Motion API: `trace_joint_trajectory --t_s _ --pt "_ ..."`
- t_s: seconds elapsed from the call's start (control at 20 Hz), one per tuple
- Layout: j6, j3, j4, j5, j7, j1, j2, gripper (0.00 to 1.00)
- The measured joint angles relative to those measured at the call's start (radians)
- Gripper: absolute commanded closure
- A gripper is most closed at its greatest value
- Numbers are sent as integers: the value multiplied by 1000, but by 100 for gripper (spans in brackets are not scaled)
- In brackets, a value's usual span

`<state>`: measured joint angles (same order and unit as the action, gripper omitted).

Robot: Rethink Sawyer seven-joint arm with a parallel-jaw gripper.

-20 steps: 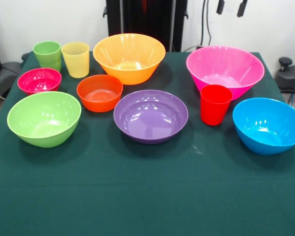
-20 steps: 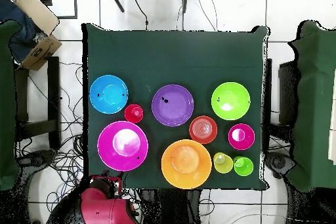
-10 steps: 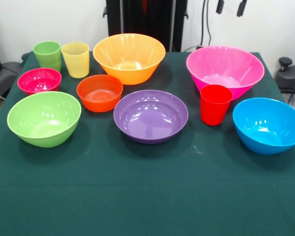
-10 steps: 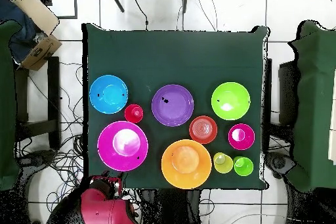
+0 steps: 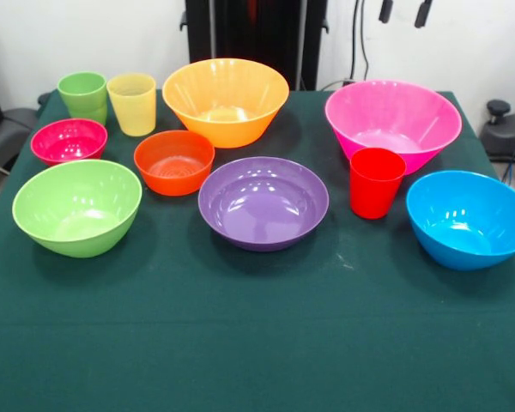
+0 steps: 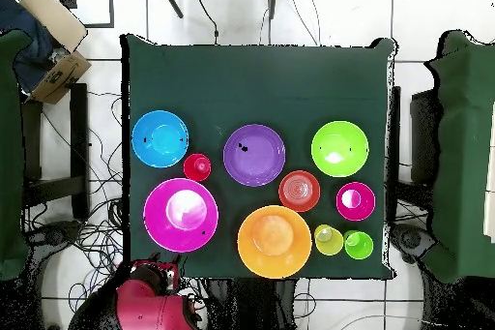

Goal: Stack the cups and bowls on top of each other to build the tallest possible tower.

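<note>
From the front, the green-covered counter (image 5: 257,343) carries everything loose and upright, nothing stacked. Along the far side stand the green cup (image 5: 83,95) and the pale yellow cup (image 5: 132,104), just beside each other, then the orange bowl (image 5: 225,100) and the pink bowl (image 5: 392,124). The red cup (image 5: 376,182) stands right in front of the pink bowl. The magenta bowl (image 5: 69,141) and the small red-orange bowl (image 5: 173,161) sit in the middle row; nearer the camera are the lime-green bowl (image 5: 77,206), the purple bowl (image 5: 263,202) and the blue bowl (image 5: 469,218). My end effector's two fingertips show at the top right.

From overhead, the same ten pieces lie spread apart, the purple bowl (image 6: 254,155) near the counter's middle, the blue bowl (image 6: 160,138) and lime-green bowl (image 6: 339,149) to either side. My red arm (image 6: 147,307) sits off the counter's edge below the pink bowl (image 6: 181,214); my end effector is visible there, wide open and empty
</note>
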<state>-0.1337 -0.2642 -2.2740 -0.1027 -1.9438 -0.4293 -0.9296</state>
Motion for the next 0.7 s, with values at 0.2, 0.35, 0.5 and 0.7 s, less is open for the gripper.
trace_joint_trajectory --t_s 0.2,0.35,0.5,0.7 --pt "0 2 0 0 0 9 0 0" --pt "0 10 0 0 0 30 0 0" --pt "0 17 0 0 0 50 0 0" --pt "0 18 0 0 0 57 0 0"
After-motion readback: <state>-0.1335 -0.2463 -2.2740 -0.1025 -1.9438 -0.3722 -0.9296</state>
